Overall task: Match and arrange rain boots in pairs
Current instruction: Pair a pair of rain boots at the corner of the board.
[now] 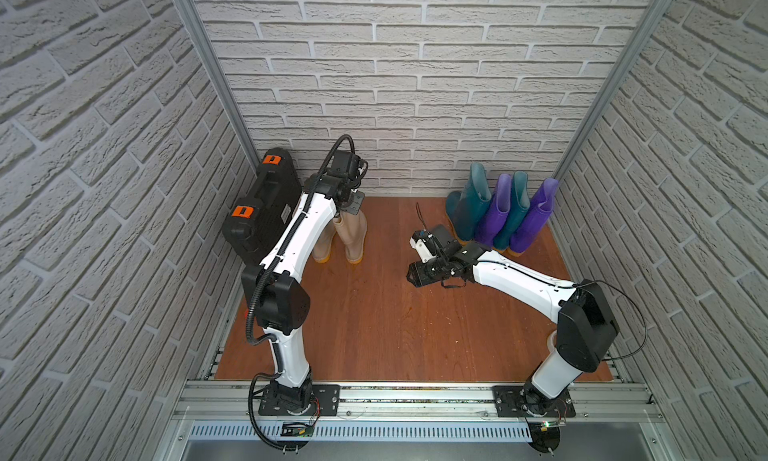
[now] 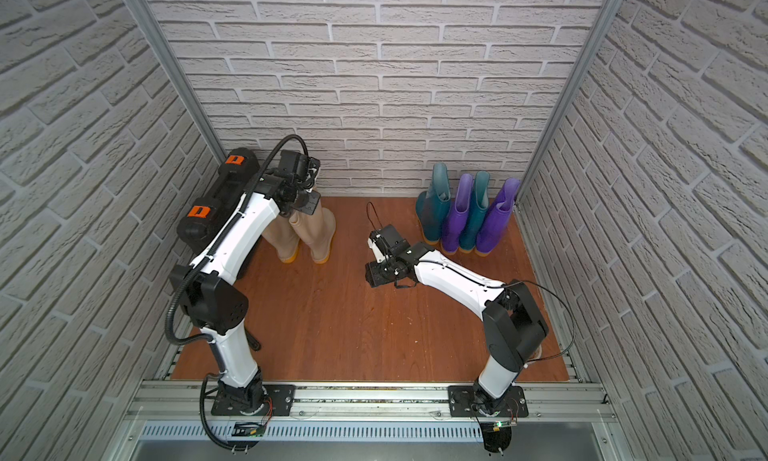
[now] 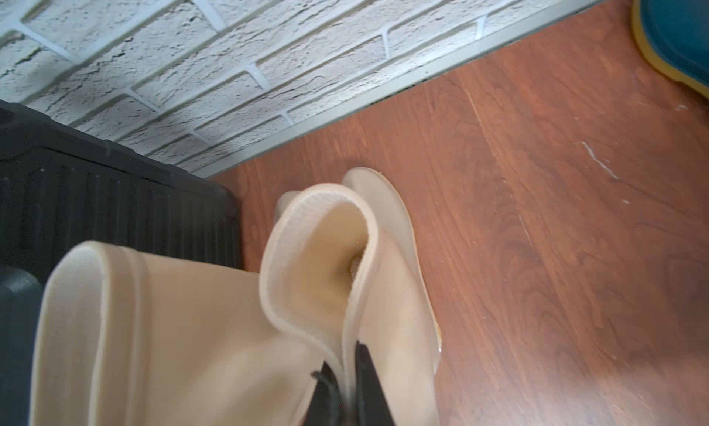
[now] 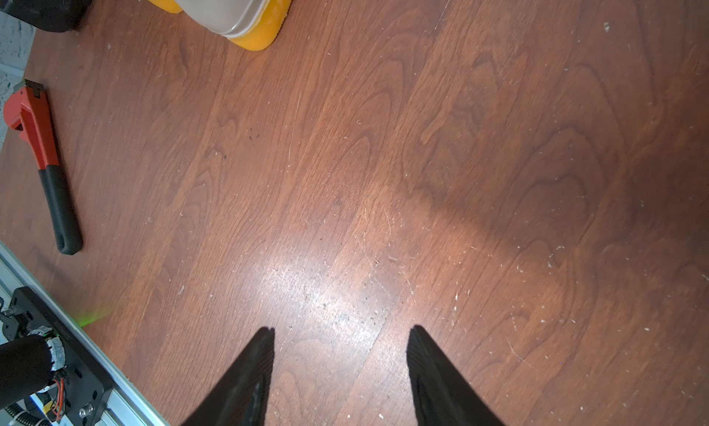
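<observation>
Left claw (image 3: 344,362) astride beige boot (image 3: 387,297) rim

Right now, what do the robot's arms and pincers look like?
Both arms: white shells, black joints. The left arm carries a black corrugated conduit; the right arm a thin black cable. The left pincer and right pincer are black and tapered.
</observation>
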You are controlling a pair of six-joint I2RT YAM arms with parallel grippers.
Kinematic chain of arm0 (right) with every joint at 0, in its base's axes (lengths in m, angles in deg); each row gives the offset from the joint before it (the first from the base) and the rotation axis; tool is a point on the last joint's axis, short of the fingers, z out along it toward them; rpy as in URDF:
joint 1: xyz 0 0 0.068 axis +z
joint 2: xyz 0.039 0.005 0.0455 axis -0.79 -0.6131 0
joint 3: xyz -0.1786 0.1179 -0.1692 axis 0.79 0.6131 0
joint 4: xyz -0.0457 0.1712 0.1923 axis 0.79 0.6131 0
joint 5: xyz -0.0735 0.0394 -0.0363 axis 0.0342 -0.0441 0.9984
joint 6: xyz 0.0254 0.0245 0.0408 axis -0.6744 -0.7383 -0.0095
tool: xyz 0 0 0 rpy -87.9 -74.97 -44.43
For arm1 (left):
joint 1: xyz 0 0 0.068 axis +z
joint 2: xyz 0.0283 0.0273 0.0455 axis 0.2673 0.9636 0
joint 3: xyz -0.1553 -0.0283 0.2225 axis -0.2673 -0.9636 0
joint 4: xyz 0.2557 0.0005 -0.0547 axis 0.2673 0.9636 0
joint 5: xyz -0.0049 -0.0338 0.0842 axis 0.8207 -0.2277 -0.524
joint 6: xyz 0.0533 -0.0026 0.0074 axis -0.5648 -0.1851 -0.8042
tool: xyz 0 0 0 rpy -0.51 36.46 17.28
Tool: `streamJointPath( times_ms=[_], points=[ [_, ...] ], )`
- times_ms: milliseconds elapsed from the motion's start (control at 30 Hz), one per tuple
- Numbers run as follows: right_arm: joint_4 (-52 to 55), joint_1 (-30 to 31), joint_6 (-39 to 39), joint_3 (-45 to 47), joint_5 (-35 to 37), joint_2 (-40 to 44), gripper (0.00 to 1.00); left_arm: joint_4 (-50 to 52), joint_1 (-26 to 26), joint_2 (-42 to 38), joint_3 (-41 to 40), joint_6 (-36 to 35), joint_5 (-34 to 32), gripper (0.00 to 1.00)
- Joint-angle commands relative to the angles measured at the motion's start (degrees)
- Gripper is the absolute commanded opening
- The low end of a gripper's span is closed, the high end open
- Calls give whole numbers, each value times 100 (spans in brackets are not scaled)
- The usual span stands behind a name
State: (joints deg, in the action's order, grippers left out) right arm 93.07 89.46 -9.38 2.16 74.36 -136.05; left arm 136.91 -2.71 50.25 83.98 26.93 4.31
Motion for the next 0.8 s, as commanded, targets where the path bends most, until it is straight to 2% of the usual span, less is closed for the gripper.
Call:
streamJointPath(
  times_ms=[0, 333, 767],
  points=[
    [-15, -16, -88, -40, 16, 109, 58, -669, 145, -62, 315, -167, -248, 0],
    [2, -16, -103, -13, 27, 137, 58, -792, 420, 5, 361, -201, -257, 0],
    [-20, -8, -117, 57, 47, 170, 58, -687, 435, 142, 507, 29, -168, 0]
  ],
)
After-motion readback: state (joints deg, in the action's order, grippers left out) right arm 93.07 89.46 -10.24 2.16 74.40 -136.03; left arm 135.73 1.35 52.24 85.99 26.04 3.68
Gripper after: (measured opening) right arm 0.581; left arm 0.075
